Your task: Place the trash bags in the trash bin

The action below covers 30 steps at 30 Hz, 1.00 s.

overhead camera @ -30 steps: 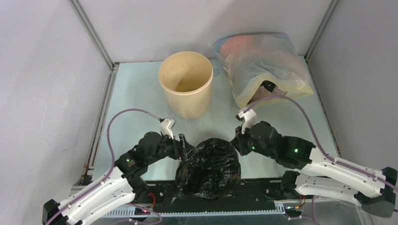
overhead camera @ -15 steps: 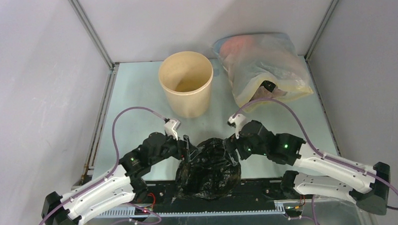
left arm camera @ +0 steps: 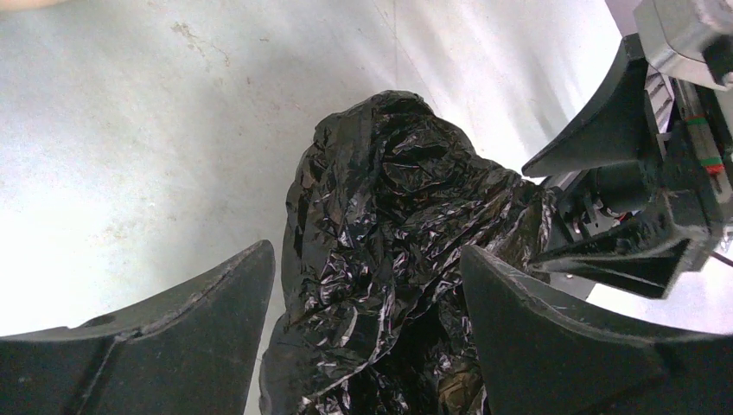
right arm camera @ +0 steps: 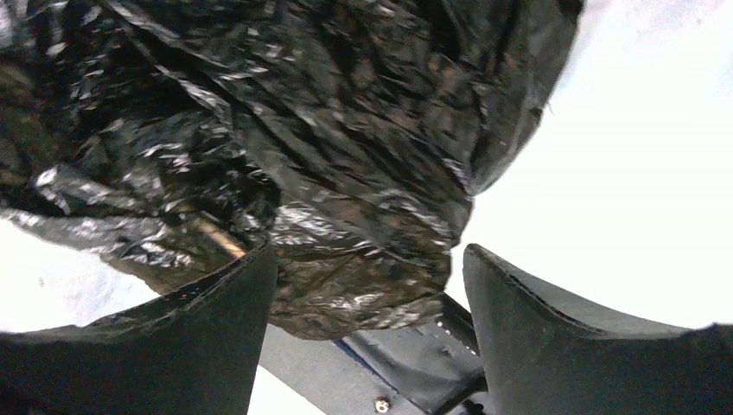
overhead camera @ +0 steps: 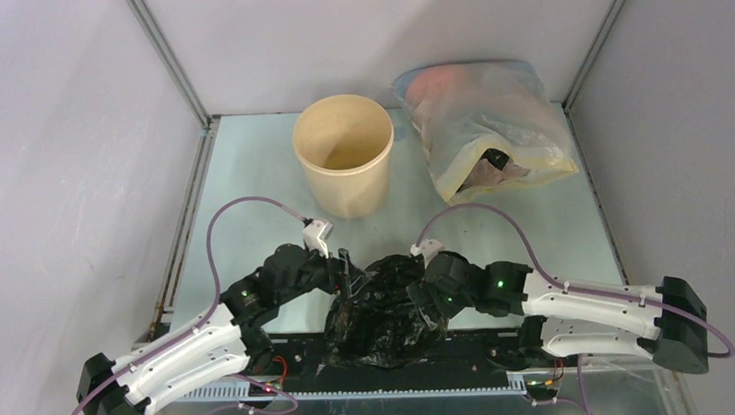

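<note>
Bag (overhead camera: 383,310) crumpled lower centre; left gripper (overhead camera: 346,282), right gripper (overhead camera: 417,303) flank it, jaws spread, plastic between, nothing pinched; likely to bunch it; bin (overhead camera: 344,162) upper centre, well apart.

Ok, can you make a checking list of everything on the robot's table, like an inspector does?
Surface: pale green table, with a few scuffs showing in the left wrist view.
Job's things: black trash bag crumpled at the near edge between the arms; trash bin upright at the back, looks empty.
Clutter: see-through bag with pinkish stuff inside, to the right of the bin.
Grippers: left gripper open and right gripper open, each with its fingers either side of the black bag's folds.
Cables: a purple cable loops above each arm; no snag seen.
Surroundings: grey walls and metal frame posts.
</note>
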Each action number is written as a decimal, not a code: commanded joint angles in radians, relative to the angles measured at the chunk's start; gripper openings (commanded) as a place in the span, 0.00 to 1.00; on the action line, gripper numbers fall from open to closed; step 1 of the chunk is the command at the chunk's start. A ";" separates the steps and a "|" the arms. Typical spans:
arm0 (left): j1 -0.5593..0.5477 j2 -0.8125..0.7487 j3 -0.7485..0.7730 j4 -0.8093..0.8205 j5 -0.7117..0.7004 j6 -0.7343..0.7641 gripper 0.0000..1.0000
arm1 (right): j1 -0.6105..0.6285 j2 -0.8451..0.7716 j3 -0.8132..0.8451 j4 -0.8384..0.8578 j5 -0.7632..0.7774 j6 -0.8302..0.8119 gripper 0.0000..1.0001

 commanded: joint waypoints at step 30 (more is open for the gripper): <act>-0.022 0.025 0.103 -0.029 -0.079 0.097 0.85 | -0.252 -0.266 0.111 0.028 -0.027 0.023 0.00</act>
